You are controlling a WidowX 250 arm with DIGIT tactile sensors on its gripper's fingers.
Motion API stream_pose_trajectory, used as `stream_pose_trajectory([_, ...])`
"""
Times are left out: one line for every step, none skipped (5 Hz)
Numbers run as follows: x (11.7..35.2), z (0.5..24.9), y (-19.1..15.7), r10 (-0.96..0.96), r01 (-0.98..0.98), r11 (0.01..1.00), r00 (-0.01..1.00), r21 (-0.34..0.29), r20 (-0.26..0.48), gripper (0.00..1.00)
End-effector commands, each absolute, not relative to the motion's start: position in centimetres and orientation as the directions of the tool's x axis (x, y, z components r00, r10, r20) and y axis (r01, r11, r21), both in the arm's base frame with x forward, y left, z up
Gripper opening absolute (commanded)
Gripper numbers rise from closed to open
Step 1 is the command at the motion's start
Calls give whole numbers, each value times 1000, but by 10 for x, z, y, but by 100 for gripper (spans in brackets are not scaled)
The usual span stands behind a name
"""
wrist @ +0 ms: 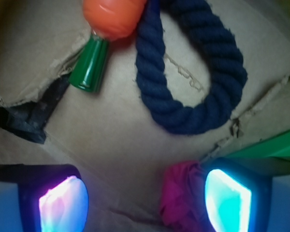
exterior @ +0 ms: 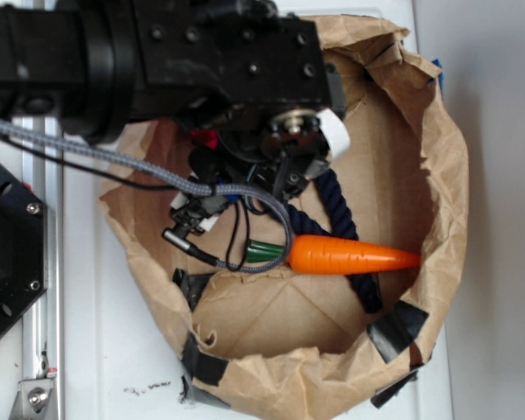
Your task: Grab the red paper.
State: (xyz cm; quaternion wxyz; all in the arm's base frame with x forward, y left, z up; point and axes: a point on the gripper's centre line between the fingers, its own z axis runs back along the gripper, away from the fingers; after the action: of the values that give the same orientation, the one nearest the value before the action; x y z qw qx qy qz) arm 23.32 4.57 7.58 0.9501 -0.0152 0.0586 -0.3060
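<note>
In the wrist view the gripper (wrist: 145, 200) hangs low over the brown paper floor of the bag (wrist: 111, 130) with its jaws spread wide and the red paper partly between them. The red paper (wrist: 181, 198) — it reads magenta under the glow of the pads — lies crumpled against the inner face of the right-hand pad (wrist: 228, 198), so it sits off to the right of the gap's middle rather than centred in it. The left pad (wrist: 63, 205) stands well apart from it, with bare bag floor between. The wad has no clear long axis; it is a bunched lump, so jaw angle matters less than sideways position.

From the exterior view only a sliver of the red paper (exterior: 205, 137) shows beneath the arm, at the far left of the bag (exterior: 437, 175). The carrot (exterior: 350, 255) and the dark blue rope (exterior: 350, 236) lie nearer and to the right, clear of the jaws.

My judgement: a small shift right would centre the wad, though closing as it stands may still sweep it in — the risk is a pinch on its edge only.
</note>
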Motion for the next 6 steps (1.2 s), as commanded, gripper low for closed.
stream_pose_trajectory([238,90,46,-584,584,812,812,0,-29,100])
stream_pose_trajectory([222,99,49,-583,582,813,813,24,13,100])
stream_pose_trajectory([213,95,59,-573,573,819,819,4,-1,100])
stream_pose_trajectory([212,97,68,-580,580,815,815,5,5,100])
stream_pose_trajectory([226,99,91,-602,602,798,798,-34,-11,100])
stream_pose_trajectory([232,102,103,-605,604,793,796,-81,12,100])
